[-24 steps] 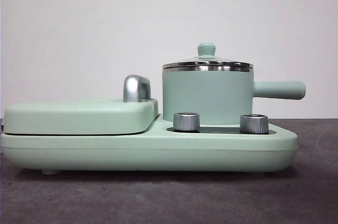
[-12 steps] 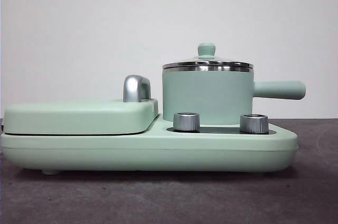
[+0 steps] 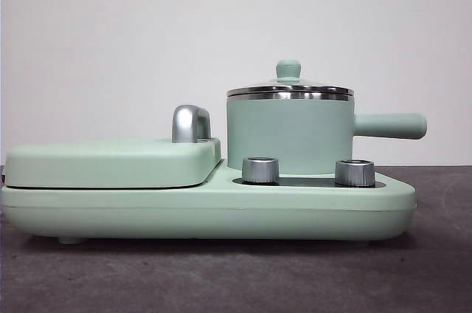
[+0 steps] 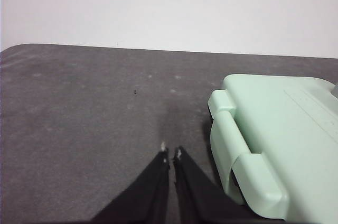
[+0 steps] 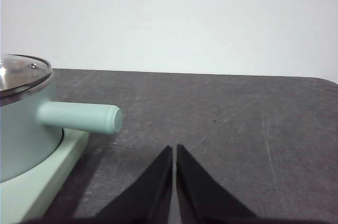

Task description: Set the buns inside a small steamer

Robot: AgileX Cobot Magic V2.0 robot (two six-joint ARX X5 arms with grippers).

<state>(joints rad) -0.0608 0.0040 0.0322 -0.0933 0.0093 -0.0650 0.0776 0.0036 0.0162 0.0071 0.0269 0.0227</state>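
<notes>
Nearest the front camera lies the dark grey surface [image 3: 236,276], bare in the foreground. On it stands a mint-green cooker base [image 3: 206,210] with two steel knobs [image 3: 260,170] at its front edge. The flat griddle cover [image 3: 110,162] is closed, a steel handle at its right end. Beyond the knobs the small steamer [image 3: 289,132] sits seated on the base, side handle [image 3: 391,125] pointing outward, glass lid [image 3: 289,88] in place with its green knob [image 3: 288,69] on top.

The left gripper [image 4: 170,152] rests low beside the griddle end of the base, fingers clenched on nothing. The right gripper [image 5: 174,150] rests beyond the steamer handle [image 5: 79,117], fingers likewise pressed together and empty.

The buns appear in no view; their location cannot be stated.

Assessment: no step is begun. The lid must come off first. Recommended: the right gripper spreads its fingers, descends squarely over the lid knob, lifts vertically and parks the lid clear of the pot. A sideways pull risks dragging the steamer off its seat
</notes>
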